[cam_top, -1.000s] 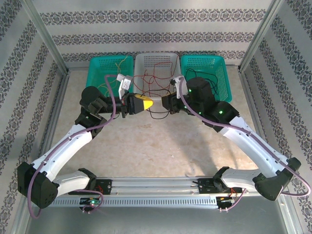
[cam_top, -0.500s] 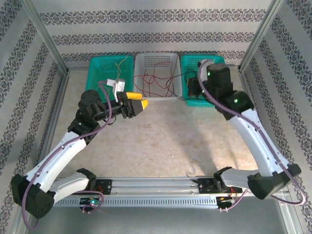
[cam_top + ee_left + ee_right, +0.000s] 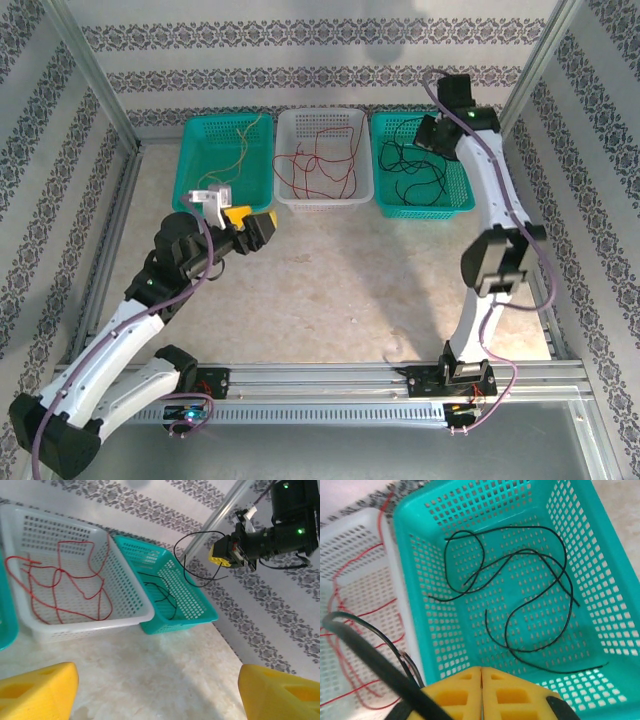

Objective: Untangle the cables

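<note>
Red cables lie in the white basket. Yellow cables lie in the left teal basket, and black cables in the right teal basket. My right gripper hangs high over the right teal basket with its jaws pressed together. In the left wrist view a thin black cable loops down from the right gripper. My left gripper stands open over bare table in front of the left teal basket, with nothing between its yellow fingers.
The three baskets stand side by side against the patterned back wall. Metal frame posts rise at both back corners. The rail with the arm bases runs along the near edge. Marbled table top lies between the arms.
My left gripper has opened and drawn back to the left. The right arm has come down from the white basket's front and swung back over the right teal basket, carrying a black cable.
</note>
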Action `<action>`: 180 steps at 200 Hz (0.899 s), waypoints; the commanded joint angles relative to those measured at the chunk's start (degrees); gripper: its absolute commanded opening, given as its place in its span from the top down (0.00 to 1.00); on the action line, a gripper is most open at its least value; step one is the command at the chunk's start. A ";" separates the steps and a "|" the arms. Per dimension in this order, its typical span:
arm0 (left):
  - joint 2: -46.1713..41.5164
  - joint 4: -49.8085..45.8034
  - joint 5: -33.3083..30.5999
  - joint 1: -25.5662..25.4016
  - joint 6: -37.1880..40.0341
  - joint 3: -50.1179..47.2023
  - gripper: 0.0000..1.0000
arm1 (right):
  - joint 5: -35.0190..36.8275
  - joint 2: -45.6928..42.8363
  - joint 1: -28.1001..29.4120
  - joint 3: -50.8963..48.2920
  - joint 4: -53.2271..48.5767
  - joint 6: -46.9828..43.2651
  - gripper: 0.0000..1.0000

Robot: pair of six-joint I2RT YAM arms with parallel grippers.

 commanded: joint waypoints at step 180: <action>21.26 32.21 -58.73 8.20 23.45 -17.80 0.00 | 15.08 -57.31 4.51 -91.42 75.37 -8.34 0.02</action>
